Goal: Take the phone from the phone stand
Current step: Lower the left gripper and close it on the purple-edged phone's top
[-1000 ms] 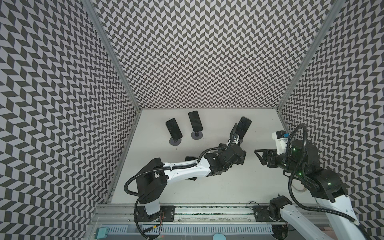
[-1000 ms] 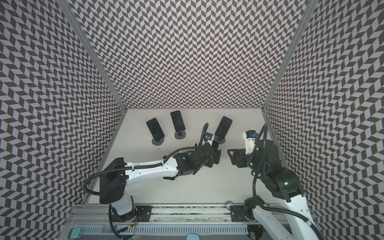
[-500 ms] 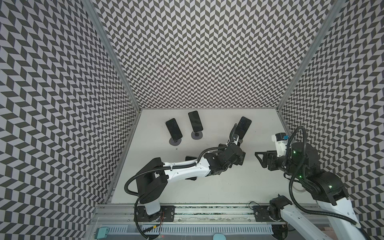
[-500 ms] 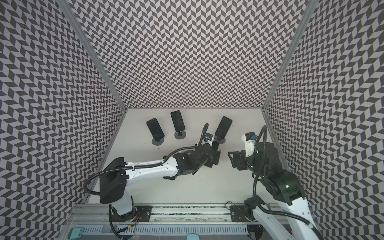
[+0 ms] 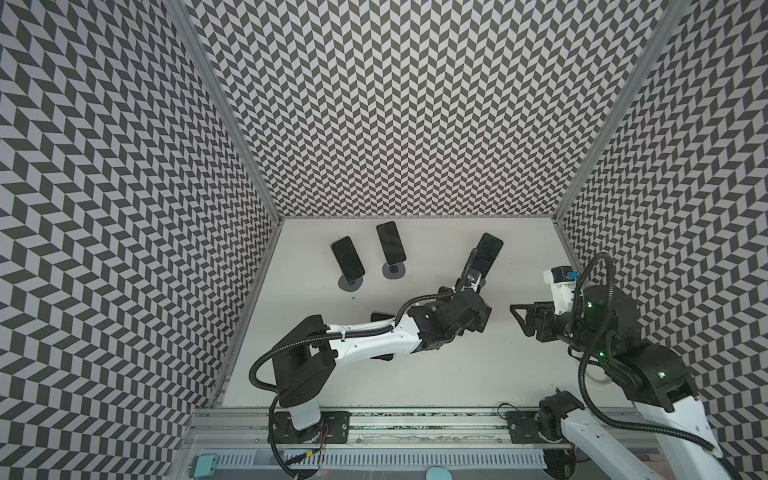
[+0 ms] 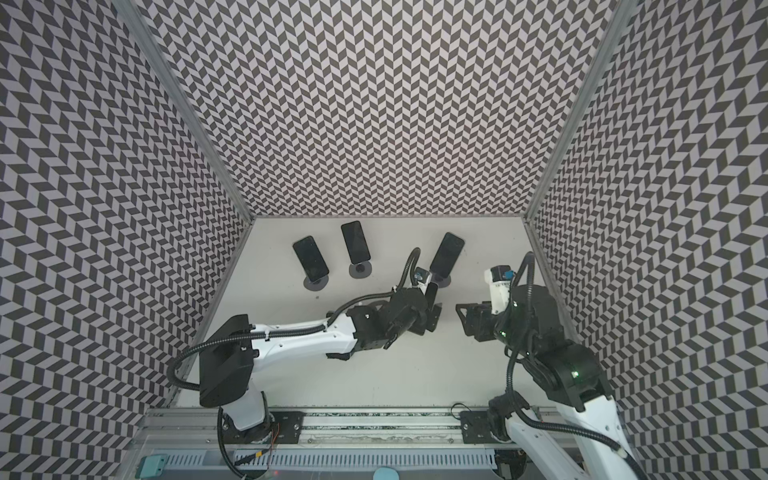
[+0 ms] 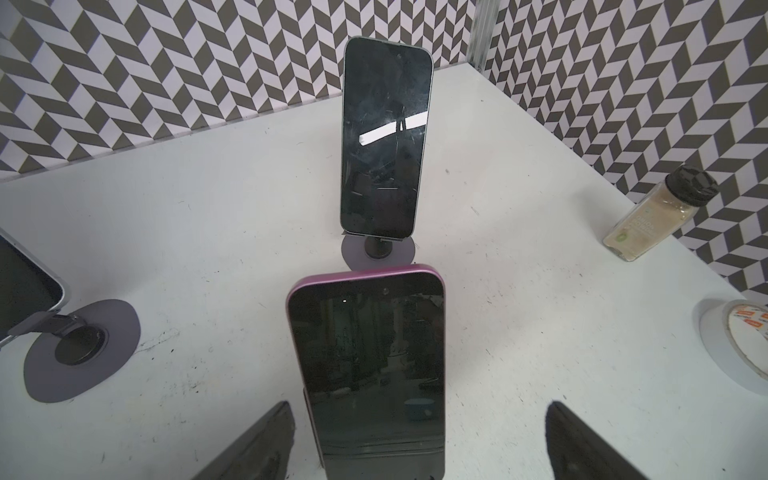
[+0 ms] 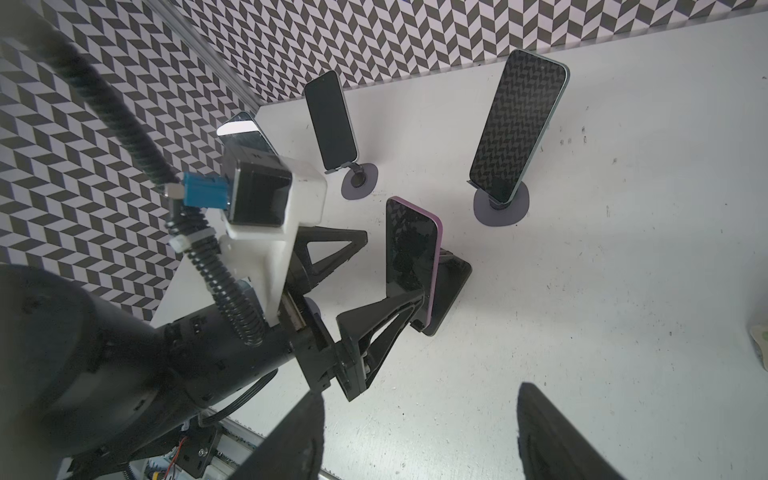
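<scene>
A phone with a purple edge (image 7: pixel 368 365) stands upright, leaning on a black phone stand (image 8: pixel 451 286) behind it. My left gripper (image 7: pixel 419 407) is open around it, with a gap between each finger and the phone's sides. In the right wrist view one left finger (image 8: pixel 395 307) reaches the phone's (image 8: pixel 409 249) lower edge and the other sits well apart. In a top view the left gripper (image 6: pixel 432 309) covers most of the phone (image 6: pixel 431 291). My right gripper (image 8: pixel 419 440), (image 5: pixel 519 316) hangs open and empty to the right, pointing at the left one.
Three other dark phones lean on round-based stands at the back (image 5: pixel 348 258), (image 5: pixel 390 248), (image 5: pixel 487 253). A spice jar (image 7: pixel 660 216) and a roll of white tape sit near the right wall. A dark flat thing (image 5: pixel 379 318) lies partly under the left arm.
The right arm has drifted slightly toward the near edge. The left arm and the phone have barely moved.
</scene>
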